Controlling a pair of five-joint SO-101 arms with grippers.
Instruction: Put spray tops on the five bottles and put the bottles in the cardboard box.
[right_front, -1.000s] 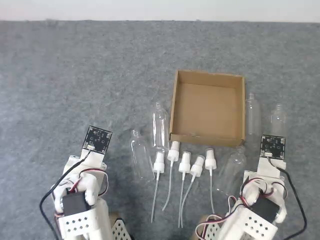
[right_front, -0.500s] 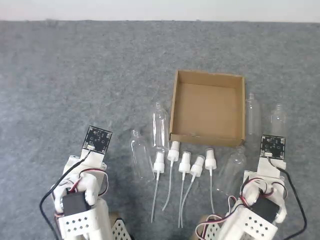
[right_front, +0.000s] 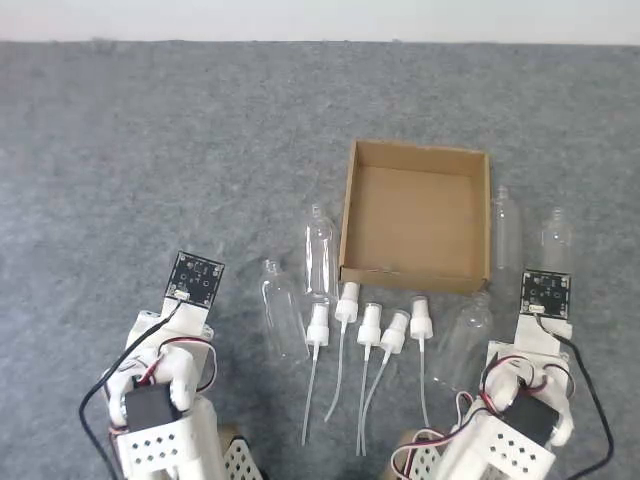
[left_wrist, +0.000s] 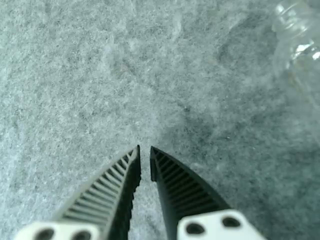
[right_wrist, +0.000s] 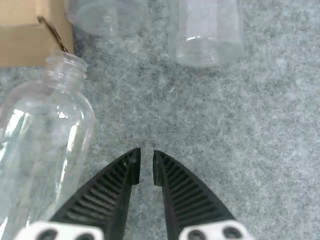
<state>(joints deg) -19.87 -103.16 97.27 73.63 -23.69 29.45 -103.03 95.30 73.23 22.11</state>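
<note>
**Both tools idle and nearly closed; no bottle capped, box empty**

The left tool hangs low over bare grey surface, its jaws narrowed to a thin slit and holding nothing. The right tool is the same: narrow, empty, tips just above the felt.

An uncapped bottle lies on its side just beside the right tool, on the side facing the other arm, its open neck pointing ahead. Two more bottles lie ahead of that tool, bases toward it, and the cardboard box sits ahead and inward, with nothing in it. Another bottle lies ahead of the left tool toward the middle. The five spray tops lie in a row between the two tools, near the box's front wall, their dip tubes trailing back toward the arms.

The likely troubles, as I judge them:
- With the jaws this narrow, coming down on a bottle would push it instead of gripping it, and a round, clear bottle on its side would probably roll.
- Two of the dip tubes run very close together, so lifting one top could drag its neighbour.
- A thin, flexible tube may miss the small bottle neck and bend against the rim.
- The light box may slide if a bottle is pushed against its wall.
</note>
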